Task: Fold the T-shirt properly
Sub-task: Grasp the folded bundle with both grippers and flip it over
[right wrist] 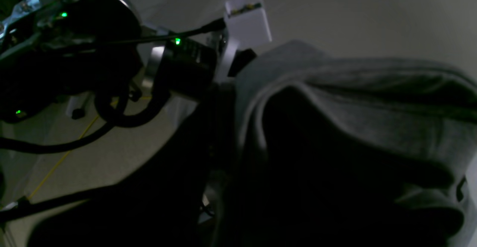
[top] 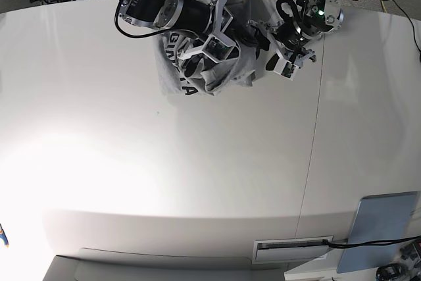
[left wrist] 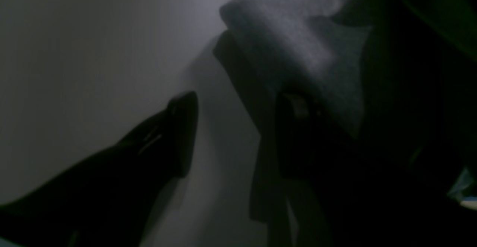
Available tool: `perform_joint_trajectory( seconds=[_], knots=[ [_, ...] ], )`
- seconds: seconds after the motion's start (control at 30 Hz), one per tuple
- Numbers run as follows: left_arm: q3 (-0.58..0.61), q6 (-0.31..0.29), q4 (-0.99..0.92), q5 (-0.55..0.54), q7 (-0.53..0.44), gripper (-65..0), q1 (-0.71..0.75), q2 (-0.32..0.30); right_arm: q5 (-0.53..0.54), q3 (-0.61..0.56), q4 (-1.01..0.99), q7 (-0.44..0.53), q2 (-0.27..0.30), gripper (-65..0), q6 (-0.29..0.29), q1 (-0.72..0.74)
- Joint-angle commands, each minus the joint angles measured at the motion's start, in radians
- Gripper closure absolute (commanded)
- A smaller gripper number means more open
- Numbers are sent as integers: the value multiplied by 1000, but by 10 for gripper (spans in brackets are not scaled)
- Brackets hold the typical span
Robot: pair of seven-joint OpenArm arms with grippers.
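Although both wrist views are very dark, the left hand (left wrist: 238, 127) shows its jaws parted, one finger (left wrist: 179, 135) clear of the cloth and the other in plain view in front of a grey fold. The right hand (top: 197, 64) sits against the T-shirt (top: 227, 64), its jaws closed on the cloth and gripping it. The T-shirt lies bunched at the far edge of the white bench (top: 197, 176), black lettering partly showing, both arms crowding over it; a grey-blue panel (top: 385, 222) rests well apart at the near corner.
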Motion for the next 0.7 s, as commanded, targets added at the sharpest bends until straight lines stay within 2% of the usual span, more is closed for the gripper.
perform_joint_trajectory(
  seconds=[0.0,0.03,0.37,0.5,0.67],
  knots=[
    [0,-3,3,6,27,-339,6,-5,22,-3,18,24,-5,0,19,3],
    [0,-3,3,6,27,-339,6,-6,3,-2,19,16,-4,0,43,6],
    [0,-3,3,6,28,-339,6,-8,-21,-3,19,31,-5,0,43,8],
    [0,-3,3,6,27,-339,6,-8,-20,-3,19,96,-5,0,43,8],
    [0,-4,3,6,28,-339,6,-8,-31,-3,19,24,-5,0,43,8]
  ],
)
